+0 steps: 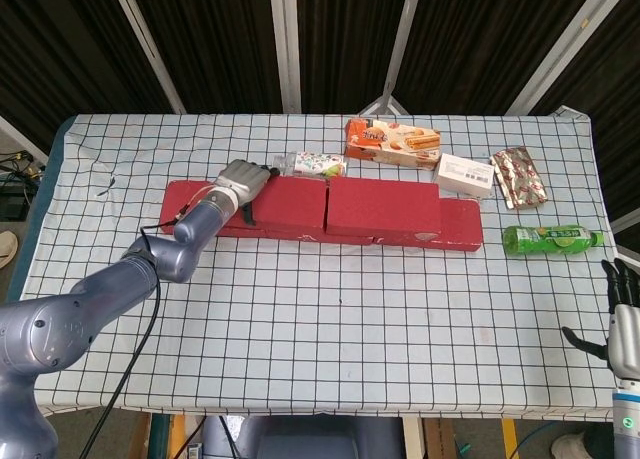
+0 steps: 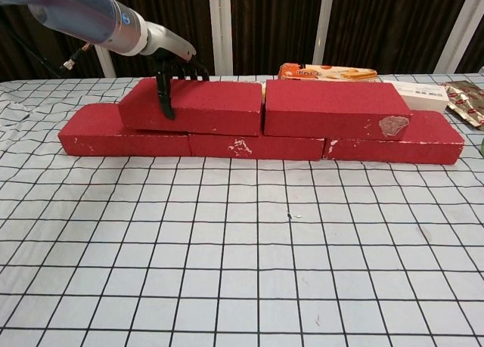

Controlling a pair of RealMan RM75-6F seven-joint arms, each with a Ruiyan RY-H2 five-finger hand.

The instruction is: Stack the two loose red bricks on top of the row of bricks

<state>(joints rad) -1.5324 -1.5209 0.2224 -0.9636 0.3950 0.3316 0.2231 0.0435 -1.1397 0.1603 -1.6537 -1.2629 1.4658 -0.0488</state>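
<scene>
Left hand (image 2: 172, 63) grips the left end of the left upper brick (image 2: 195, 105), sitting slightly skewed on the brick row (image 2: 257, 144); square it against the right upper brick (image 2: 333, 109) before release.

My left hand (image 2: 170, 60) grips the left red brick (image 2: 197, 105) at its left end, flat on the bottom row (image 2: 257, 145). The right red brick (image 2: 333, 109) lies flat beside it, ends nearly touching.
</scene>
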